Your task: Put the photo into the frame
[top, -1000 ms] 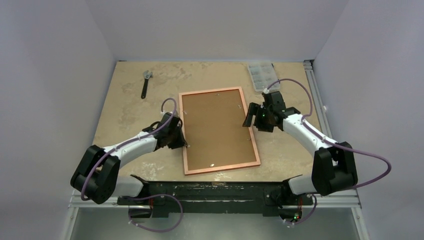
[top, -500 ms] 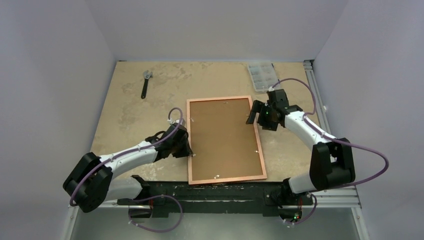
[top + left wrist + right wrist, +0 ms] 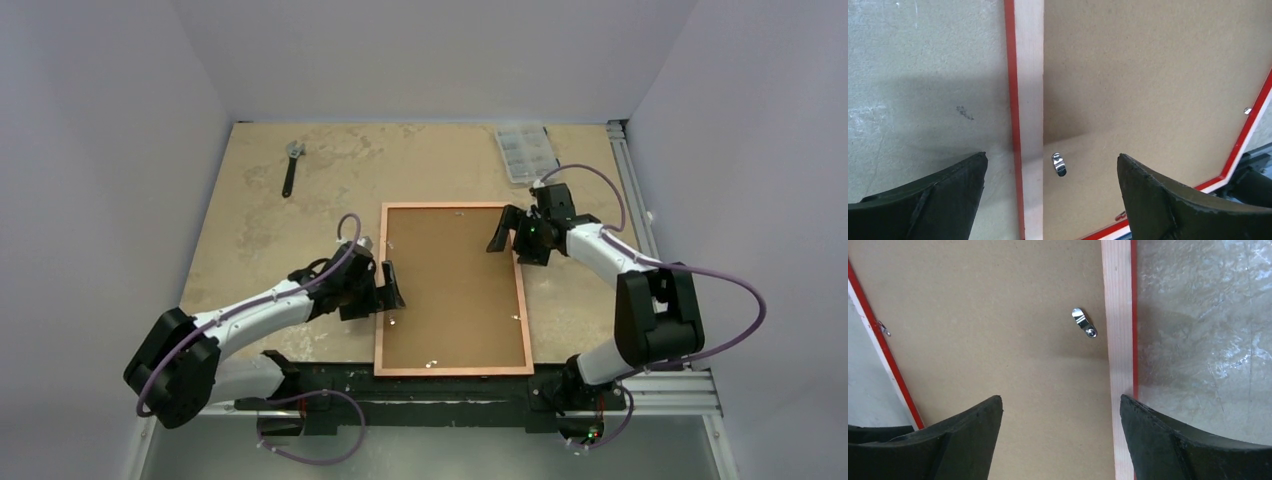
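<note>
Thin rect. picture frame, pale wood back w/ red edge (image 3: 455, 371), lies face-down on the tan surface (image 3: 260, 230), centre towards 6 o'clock, long sides running 12–6, its near short end at the surface's near edge. Brown fibreboard backing panel (image 3: 450, 300) sits inside the frame and fills the opening. Left hand (image 3: 378, 295) is at the frame's 9 o'clock rail, fingers spread wide, gripping nothing. Left wrist view: hand (image 3: 1051, 159) straddles the pale rail (image 3: 1029, 75), one finger over the bare surface, the other over the panel, and a small metal turn-clip (image 3: 1059, 164) sits between them; contact w/ the frame cannot be determined. Right hand (image 3: 515, 240) is at the frame's 2 o'clock corner, also spread wide and holding nothing. Right wrist view: hand (image 3: 1060, 400) straddles the opposite rail (image 3: 1118, 340), w/ a second metal clip (image 3: 1084, 322) on the panel just beside that rail. Dark adjustable spanner (image 3: 291, 165) lies at 11 o'clock and a clear plastic compartment box (image 3: 525, 150) at 1 o'clock, both well apart from the frame.
</note>
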Available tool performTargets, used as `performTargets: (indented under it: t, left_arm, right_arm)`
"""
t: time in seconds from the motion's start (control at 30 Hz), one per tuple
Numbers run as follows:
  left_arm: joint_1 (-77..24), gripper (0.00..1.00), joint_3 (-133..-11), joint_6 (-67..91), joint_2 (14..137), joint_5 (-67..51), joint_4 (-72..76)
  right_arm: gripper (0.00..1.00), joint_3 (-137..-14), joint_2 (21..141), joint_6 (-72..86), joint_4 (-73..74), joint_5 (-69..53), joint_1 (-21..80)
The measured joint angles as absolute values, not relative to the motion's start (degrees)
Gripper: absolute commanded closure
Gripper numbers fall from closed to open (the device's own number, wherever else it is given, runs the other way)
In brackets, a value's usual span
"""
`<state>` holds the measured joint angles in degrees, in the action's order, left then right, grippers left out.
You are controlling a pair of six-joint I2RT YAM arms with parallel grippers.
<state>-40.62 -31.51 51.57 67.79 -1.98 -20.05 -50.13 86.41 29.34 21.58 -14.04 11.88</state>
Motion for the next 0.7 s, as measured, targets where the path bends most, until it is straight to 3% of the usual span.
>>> performTargets:
  t: [0.4,0.7]
  left_arm:
    - [-30.2,0.01,-43.0,49.7,83.9,-12.2,-18.0]
    - [-21.9,0.0,-58.4,43.0,92.5,-9.8,-31.5]
  right_arm:
    - [0.17,-48.0,88.7,29.3,14.3,-19.2,15.2]
    - [0.15,-47.5,87.3,29.6,16.1,-17.7,22.2]
